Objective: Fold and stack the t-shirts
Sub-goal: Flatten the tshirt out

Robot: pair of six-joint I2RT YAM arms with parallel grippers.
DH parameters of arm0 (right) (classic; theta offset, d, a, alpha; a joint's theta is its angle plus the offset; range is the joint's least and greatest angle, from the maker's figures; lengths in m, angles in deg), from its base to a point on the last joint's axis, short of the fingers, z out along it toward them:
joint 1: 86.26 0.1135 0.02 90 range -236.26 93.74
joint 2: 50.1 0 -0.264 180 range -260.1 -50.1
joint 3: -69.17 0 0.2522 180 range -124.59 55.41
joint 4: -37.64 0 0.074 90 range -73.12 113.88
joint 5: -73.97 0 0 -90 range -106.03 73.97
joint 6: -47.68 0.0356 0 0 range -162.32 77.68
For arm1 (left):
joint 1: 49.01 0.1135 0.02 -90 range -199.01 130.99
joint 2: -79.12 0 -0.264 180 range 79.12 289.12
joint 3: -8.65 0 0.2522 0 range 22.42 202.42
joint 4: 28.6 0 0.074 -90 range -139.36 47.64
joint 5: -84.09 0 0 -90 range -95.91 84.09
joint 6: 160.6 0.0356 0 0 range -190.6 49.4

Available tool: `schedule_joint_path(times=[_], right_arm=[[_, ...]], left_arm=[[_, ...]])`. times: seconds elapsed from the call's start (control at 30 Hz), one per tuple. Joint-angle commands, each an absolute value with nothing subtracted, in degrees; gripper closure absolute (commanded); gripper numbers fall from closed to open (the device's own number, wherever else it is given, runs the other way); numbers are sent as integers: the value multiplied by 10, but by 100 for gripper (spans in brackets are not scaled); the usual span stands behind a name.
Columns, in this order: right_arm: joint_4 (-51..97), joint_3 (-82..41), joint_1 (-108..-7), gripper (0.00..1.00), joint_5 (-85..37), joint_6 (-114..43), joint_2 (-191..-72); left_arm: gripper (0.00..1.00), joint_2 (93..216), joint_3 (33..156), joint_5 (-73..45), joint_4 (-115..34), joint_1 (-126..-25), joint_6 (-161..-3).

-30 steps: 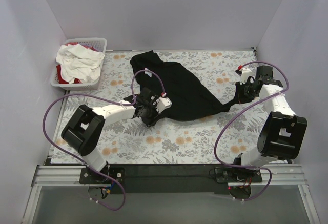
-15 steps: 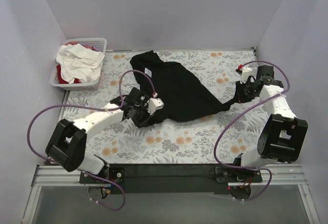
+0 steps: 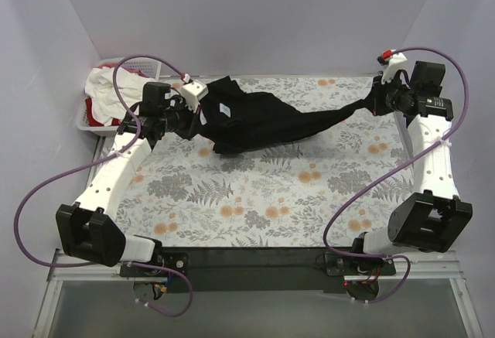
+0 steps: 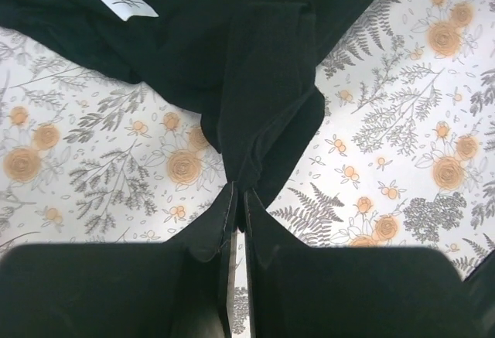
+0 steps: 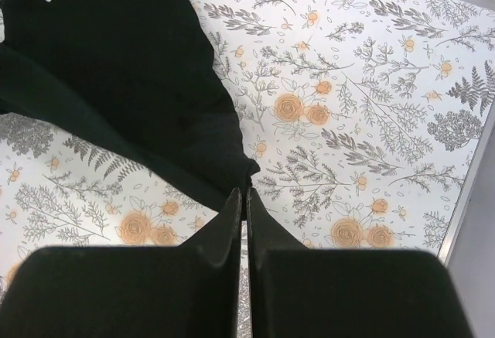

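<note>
The black t-shirt [image 3: 267, 121] hangs stretched between both grippers, partly resting on the far part of the floral table. My left gripper [image 3: 191, 115] is shut on a bunched fold at its left end; in the left wrist view the black cloth [image 4: 255, 83] runs into the closed fingertips [image 4: 239, 195]. My right gripper [image 3: 374, 98] is shut on the shirt's right end, a pinched corner of the cloth [image 5: 155, 98] at the closed fingertips [image 5: 244, 192]. A small white label [image 3: 224, 108] shows on the shirt. White t-shirts [image 3: 104, 87] and a red one [image 3: 90, 111] lie in the basket.
The white slotted basket [image 3: 139, 64] stands at the far left corner, partly behind my left arm. The floral table cover [image 3: 255, 199] runs to a metal edge on the right [image 3: 402, 133]. Grey walls close in the left, back and right.
Both grippers have risen and moved toward the far edge and apart, the left one slightly to the left. The black t-shirt has been partly lifted off the table and pulled out into a long band.
</note>
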State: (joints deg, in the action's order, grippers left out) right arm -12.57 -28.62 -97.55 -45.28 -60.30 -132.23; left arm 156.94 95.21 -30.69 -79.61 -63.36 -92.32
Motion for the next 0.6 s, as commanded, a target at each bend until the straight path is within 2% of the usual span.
schedule_joint_path(times=[0.0, 0.33, 0.47, 0.57], right_arm=[[-124, -298, -980, 99, -467, -595, -1333], [-117, -168, -978, 99, -469, -617, -1308], [-115, -186, -977, 99, -469, -617, -1308], [-115, -246, -978, 99, -466, -605, -1316]], left_arm=[[100, 1579, 955, -345, -808, -631, -926], [100, 1644, 887, -355, -787, -633, -945], [100, 1652, 918, -330, -761, -632, -989], [100, 1639, 974, -311, -748, -618, -1008]])
